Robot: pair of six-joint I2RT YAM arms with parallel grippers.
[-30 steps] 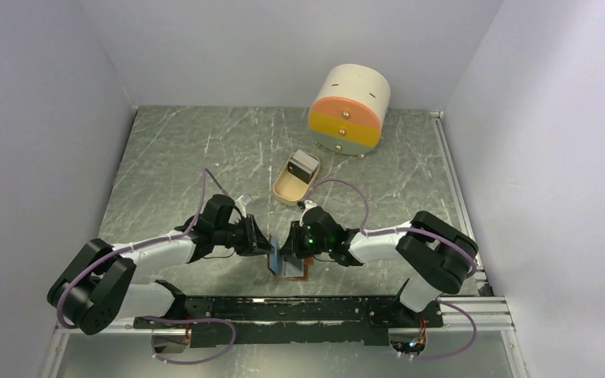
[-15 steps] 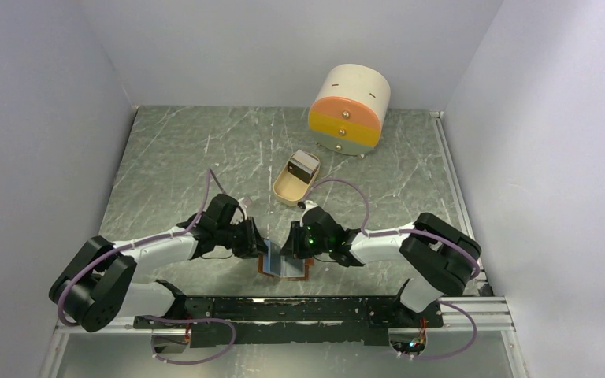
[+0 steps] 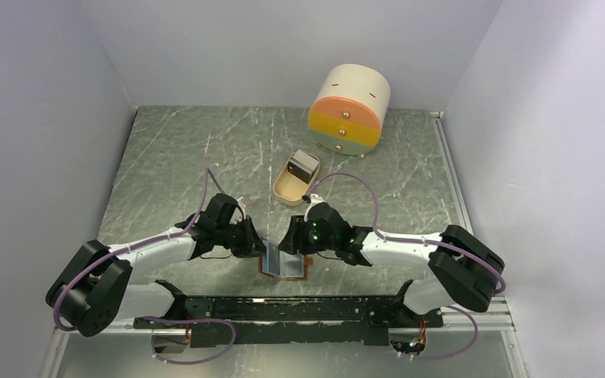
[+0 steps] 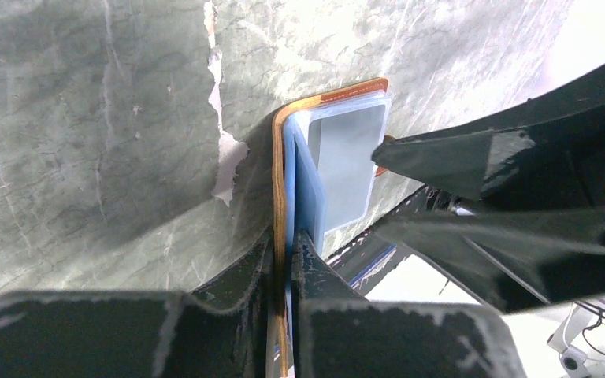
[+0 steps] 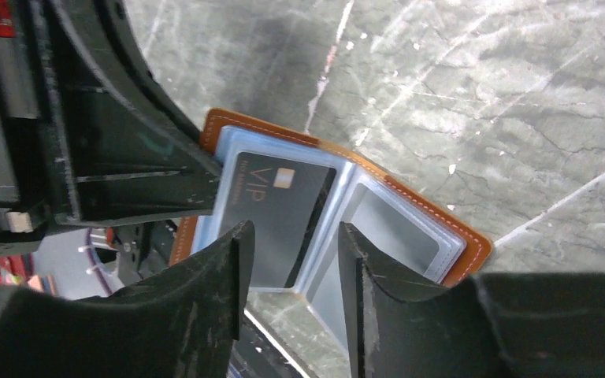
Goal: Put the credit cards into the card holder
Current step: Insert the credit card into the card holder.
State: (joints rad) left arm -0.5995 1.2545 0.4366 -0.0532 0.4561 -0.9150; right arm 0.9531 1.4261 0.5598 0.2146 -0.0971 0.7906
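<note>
The tan-brown card holder (image 3: 293, 273) lies open on the table between my two arms, with its clear pockets facing up. My left gripper (image 3: 261, 249) is shut on the holder's left leather flap (image 4: 279, 181), which runs edge-on between its fingers (image 4: 246, 272). A dark credit card (image 5: 277, 211) marked VIP sits inside a clear pocket of the left leaf. My right gripper (image 5: 295, 238) hangs open just above the holder's middle fold and holds nothing. Another greyish credit card (image 3: 305, 163) rests in the beige tray (image 3: 286, 187).
The round cream-and-orange drawer box (image 3: 349, 109) stands at the back right, behind the tray. The black rail (image 3: 299, 309) with the arm bases runs along the near edge, close to the holder. Grey walls close in both sides.
My right gripper has opened and let go, and it has risen a little. The holder still lies open. My left gripper has clamped tighter on the flap.
</note>
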